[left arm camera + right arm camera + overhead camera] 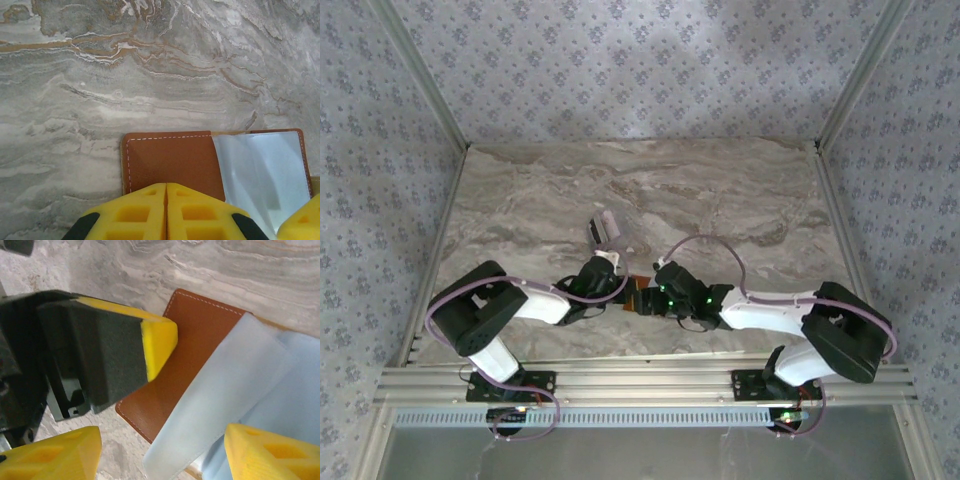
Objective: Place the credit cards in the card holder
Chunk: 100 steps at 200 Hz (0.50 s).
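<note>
The left gripper (166, 200), fingers together, is pinning the card holder (172, 157) at lower centre; slackening pressure would let it slide.

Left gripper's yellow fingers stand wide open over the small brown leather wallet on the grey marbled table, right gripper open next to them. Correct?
No. The yellow fingers of the left gripper are shut, tips together, over the small brown leather wallet on the grey marbled table, as the left wrist view shows. The right gripper is open next to them.
</note>
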Available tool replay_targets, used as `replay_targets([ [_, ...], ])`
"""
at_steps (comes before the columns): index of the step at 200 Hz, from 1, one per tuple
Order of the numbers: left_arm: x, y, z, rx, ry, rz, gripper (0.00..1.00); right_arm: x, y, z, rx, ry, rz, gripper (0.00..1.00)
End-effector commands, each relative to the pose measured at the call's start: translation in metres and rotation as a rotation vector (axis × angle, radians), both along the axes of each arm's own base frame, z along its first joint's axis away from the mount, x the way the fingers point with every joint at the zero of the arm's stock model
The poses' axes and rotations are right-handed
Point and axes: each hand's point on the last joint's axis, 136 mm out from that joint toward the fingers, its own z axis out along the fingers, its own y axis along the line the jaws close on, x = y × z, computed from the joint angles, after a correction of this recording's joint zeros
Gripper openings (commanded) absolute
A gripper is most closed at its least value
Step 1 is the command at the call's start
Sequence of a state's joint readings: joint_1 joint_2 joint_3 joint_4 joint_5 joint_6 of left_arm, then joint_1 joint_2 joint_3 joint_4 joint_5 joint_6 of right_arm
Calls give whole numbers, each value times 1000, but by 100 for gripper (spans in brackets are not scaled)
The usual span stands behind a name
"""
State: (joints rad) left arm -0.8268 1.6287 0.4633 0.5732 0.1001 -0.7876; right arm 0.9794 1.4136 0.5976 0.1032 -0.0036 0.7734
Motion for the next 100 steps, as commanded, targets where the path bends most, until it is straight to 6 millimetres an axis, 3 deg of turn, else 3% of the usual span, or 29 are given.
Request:
replay_targets([
  [1, -39, 38, -53, 186, 173, -1, 10, 8, 11, 9, 28, -16, 18, 68],
  [100, -43, 34, -38, 135, 157, -27, 17, 19, 21, 8, 161, 5, 34, 72],
])
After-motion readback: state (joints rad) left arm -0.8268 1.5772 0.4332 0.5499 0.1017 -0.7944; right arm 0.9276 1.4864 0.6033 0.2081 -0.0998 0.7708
